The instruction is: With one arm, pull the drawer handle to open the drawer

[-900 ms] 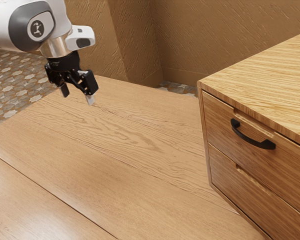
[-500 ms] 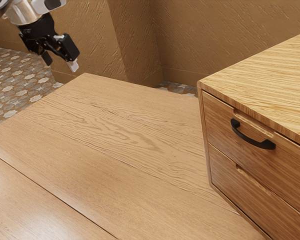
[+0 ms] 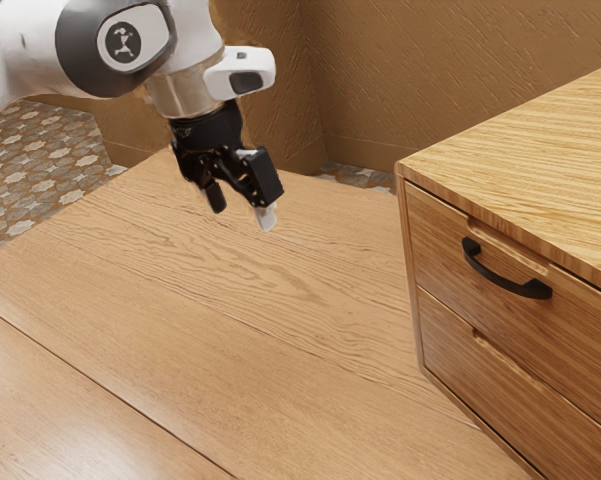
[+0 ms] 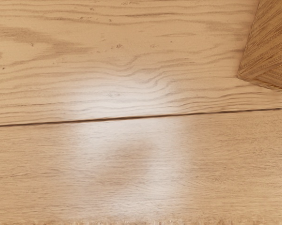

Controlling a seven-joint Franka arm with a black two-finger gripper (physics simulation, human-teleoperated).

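Exterior view, foreground: the bench (image 3: 230,330), a bare oak surface with a seam running across it. At the exterior view's right stands the cabinet (image 3: 540,160), whose corner also appears in the wrist view (image 4: 270,47). Its upper drawer (image 3: 450,255) sits flush with the front below and so reads as shut. The drawer handle (image 3: 505,273), a black bow, is mounted on that front, its long axis lying level along the front. Farther back, the gripper (image 3: 242,213) hangs above the bench with its fingers spread and nothing between them. The handle lies well apart from it, toward the exterior view's right and lower. The coming move is judged to be a sideways reach, the fingers straddling the bar across its length.
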